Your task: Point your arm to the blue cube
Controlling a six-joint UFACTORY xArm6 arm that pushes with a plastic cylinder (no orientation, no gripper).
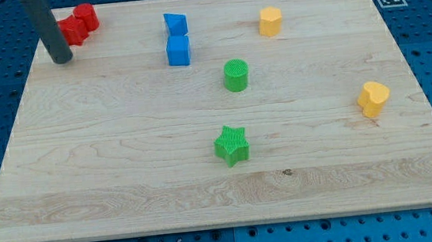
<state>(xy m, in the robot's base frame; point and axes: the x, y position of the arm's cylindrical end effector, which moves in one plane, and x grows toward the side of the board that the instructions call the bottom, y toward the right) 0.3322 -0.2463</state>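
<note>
The blue cube [179, 51] sits on the wooden board [123, 146] in the upper middle, touching a blue wedge-like block [175, 24] just above it. My tip [61, 59] is at the view's upper left, well to the left of the blue cube, just below and left of two red blocks. The rod rises out of the top of the view.
Two red blocks [78, 24] lie together at the top left. A green cylinder [236, 75] and a green star [232, 145] are in the middle. A yellow hexagonal block [271, 21] is at the upper right and a yellow heart-like block [373, 98] at the right.
</note>
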